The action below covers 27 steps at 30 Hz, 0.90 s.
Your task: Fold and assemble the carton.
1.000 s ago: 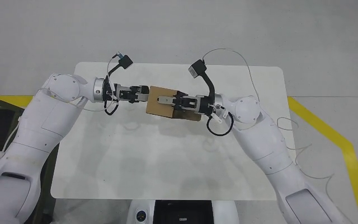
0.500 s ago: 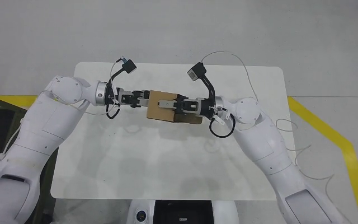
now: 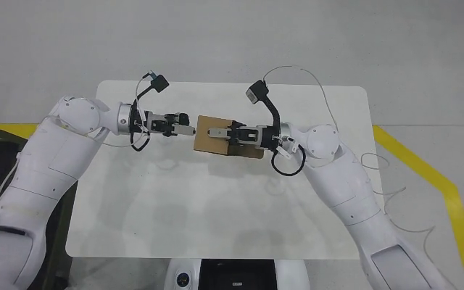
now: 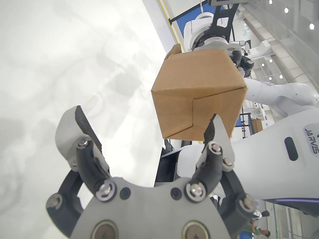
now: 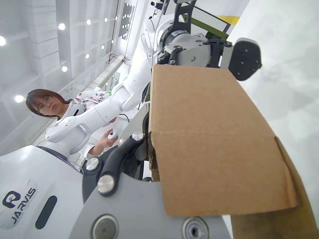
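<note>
White table, grey floor — right gripper clamps carton, left gripper splayed.

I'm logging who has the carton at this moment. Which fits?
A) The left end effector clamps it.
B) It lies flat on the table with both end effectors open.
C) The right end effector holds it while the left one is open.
C: the right end effector grips the carton by one wall, and the left end effector stands open facing its folded end, with nothing in it.
</note>
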{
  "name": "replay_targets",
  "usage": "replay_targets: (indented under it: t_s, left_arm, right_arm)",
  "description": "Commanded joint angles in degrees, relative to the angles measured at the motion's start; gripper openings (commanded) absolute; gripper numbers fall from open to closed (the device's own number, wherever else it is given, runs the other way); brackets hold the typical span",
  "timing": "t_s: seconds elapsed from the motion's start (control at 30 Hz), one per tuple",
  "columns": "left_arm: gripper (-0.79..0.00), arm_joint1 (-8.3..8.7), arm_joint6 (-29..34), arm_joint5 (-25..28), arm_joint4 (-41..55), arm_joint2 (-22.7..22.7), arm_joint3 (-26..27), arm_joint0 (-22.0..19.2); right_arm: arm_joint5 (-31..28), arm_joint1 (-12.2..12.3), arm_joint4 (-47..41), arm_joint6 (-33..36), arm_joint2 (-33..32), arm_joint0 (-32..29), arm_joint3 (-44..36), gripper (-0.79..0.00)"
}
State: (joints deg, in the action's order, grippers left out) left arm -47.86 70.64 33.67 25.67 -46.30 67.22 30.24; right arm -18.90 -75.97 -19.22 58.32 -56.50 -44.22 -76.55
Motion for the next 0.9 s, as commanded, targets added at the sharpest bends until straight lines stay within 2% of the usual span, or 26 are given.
replay_targets:
  t_s: [0.0, 0.13, 0.27, 0.33, 0.5, 0.63, 0.73, 0.8, 0.83, 0.87]
  left_arm:
    - [0.0, 0.71, -1.2, 1.18, -1.77, -0.7, -0.37, 0.39]
    - [0.0, 1.89, -5.84, 5.82, -5.84, -2.55, -0.78, 1.1]
    - [0.0, 3.05, -13.59, 13.56, -13.02, -5.59, -2.07, 2.39]
    - [0.0, 3.45, -15.84, 15.81, -17.08, -6.8, -1.96, 2.54]
    - [0.0, 4.46, -24.32, 24.29, -31.32, -9.44, 0.82, 5.1]
    - [0.0, 5.14, -31.46, 24.33, -44.96, -11.4, 6.51, 8.53]
    - [0.0, 5.91, -38.4, 24.33, -55.54, -12.05, 10.75, 11.59]
    - [0.0, 6.68, -44.46, 24.33, -63.07, -11.93, 13.35, 13.59]
    - [0.0, 7.04, -47.09, 24.33, -66.16, -11.71, 14.21, 14.26]
    - [0.0, 7.4, -50.29, 24.33, -69.17, -11.61, 14.98, 14.71]
  right_arm:
    - [-0.01, 0.08, 0.75, 0.2, 0.09, -0.28, 0.83, -0.785]
    - [0.15, 0.02, 2.32, 0.43, 1.0, -0.17, 2.63, -0.785]
    - [0.03, -0.42, 3.81, 0.23, 2.84, 0.76, 5.21, -0.785]
    - [-0.06, -0.75, 3.83, -0.26, 3.75, 1.29, 6.21, -0.785]
    - [-0.15, -2.01, 3.92, -1.78, 6.85, 3.3, 11.18, -0.785]
    - [-1.52, -3.04, 4.31, -1.73, 9.01, 5.39, 15.42, -0.785]
    - [-1.85, -3.81, 3.98, -2.25, 10.11, 6.86, 18.53, -0.72]
    - [-2.05, -4.43, 3.31, -2.55, 10.9, 7.73, 20.48, -0.65]
    - [-2.02, -4.73, 2.79, -2.63, 11.26, 8.0, 21.14, -0.585]
    - [-1.95, -5.01, 2.54, -2.56, 11.66, 8.32, 21.8, -0.573]
